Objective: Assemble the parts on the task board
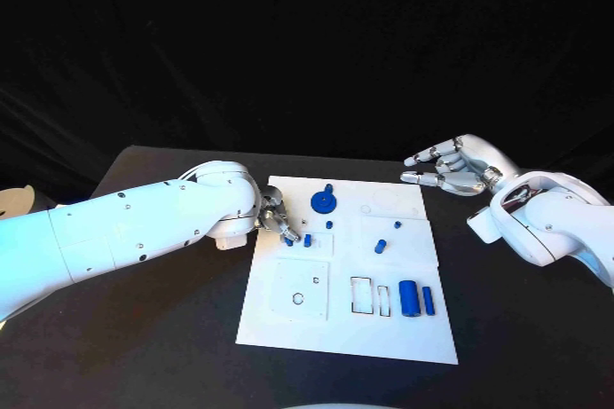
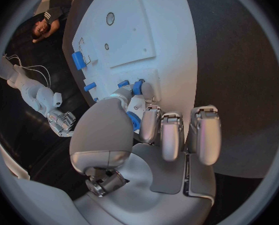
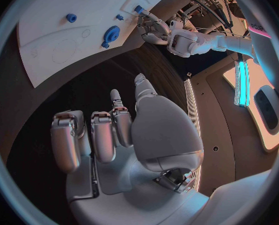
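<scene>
A small blue peg (image 1: 307,240) is pinched upright by the left hand (image 1: 275,219) at the task board (image 1: 352,329)'s 10 o'clock edge, presumably for insertion; the right hand (image 1: 451,168), curled on nothing, is parked at 1 o'clock.

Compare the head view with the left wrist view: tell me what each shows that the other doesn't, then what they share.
Head view alone: the two blue cylinders lying side by side near the board's right edge, and the rectangular slots beside them.

Left wrist view alone: the inner side of the left hand, where the fingers curl and the thumb meets a small blue part on the board.

Both: the board, the blue disc part, the left hand, the right hand off the board, holding nothing.
</scene>
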